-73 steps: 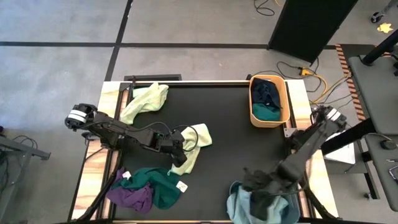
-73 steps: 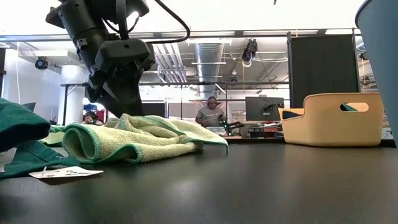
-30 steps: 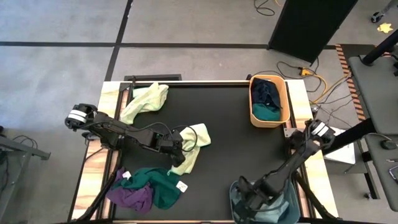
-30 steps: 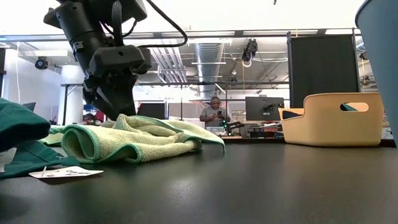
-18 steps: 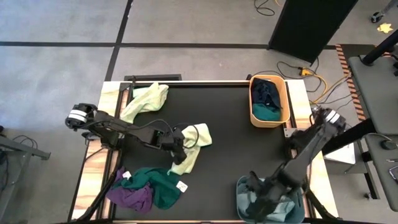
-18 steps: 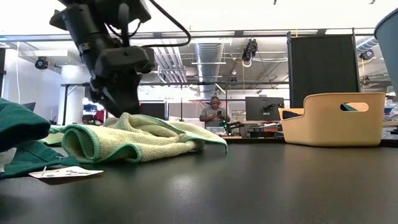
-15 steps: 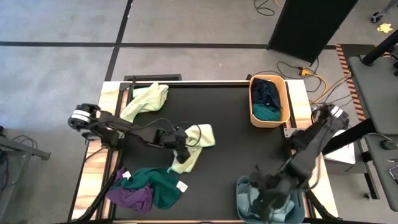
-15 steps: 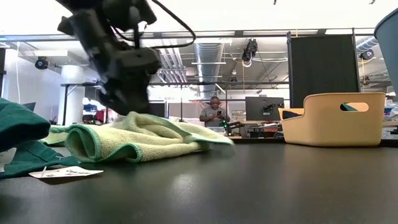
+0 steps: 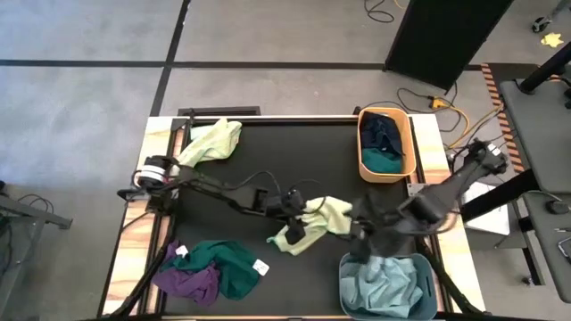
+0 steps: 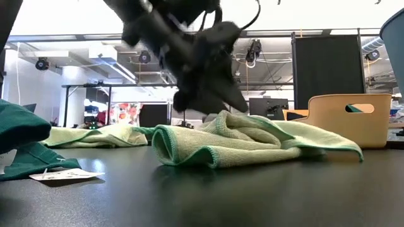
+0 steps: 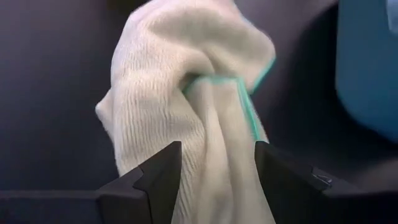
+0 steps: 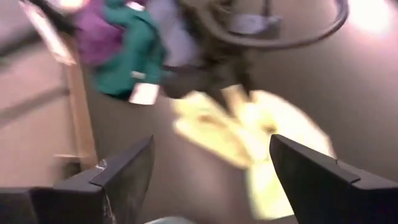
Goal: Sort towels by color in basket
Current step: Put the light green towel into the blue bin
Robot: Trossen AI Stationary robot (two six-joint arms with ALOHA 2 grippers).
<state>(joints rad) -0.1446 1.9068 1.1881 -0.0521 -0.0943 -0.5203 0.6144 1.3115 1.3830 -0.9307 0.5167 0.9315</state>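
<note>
A pale yellow-green towel (image 9: 314,225) lies bunched at the table's middle, and my left gripper (image 9: 302,210) is open just above it. My right gripper (image 9: 357,235) hangs open just right of that towel, with nothing between its fingers (image 12: 124,177). A light blue towel (image 9: 385,287) lies in the blue basket (image 9: 344,267) at the near right. Navy and teal towels fill the tan basket (image 9: 409,143) at the far right. A second yellow-green towel (image 9: 211,141) lies at the far left. Teal (image 9: 225,264) and purple (image 9: 189,282) towels are heaped at the near left. My left gripper holds its two fingers apart over a bunched fold of the yellow-green towel (image 11: 214,158). The fingers come from the table's left, slanting down. The towel rests crumpled on the table and spreads beyond the fingertips toward the right (image 10: 303,142).
A white tag (image 9: 260,267) lies beside the teal towel. The right arm (image 9: 437,201) stretches over the table's right side between the two baskets. Bare black tabletop (image 9: 294,156) lies between the far-left towel and the tan basket.
My left gripper has gone toward the table's right edge and dragged the yellow-green towel along the table from left of centre to the middle. My right gripper has left the blue basket and gone toward the far-left, up to that towel. The light blue towel stays in the basket.
</note>
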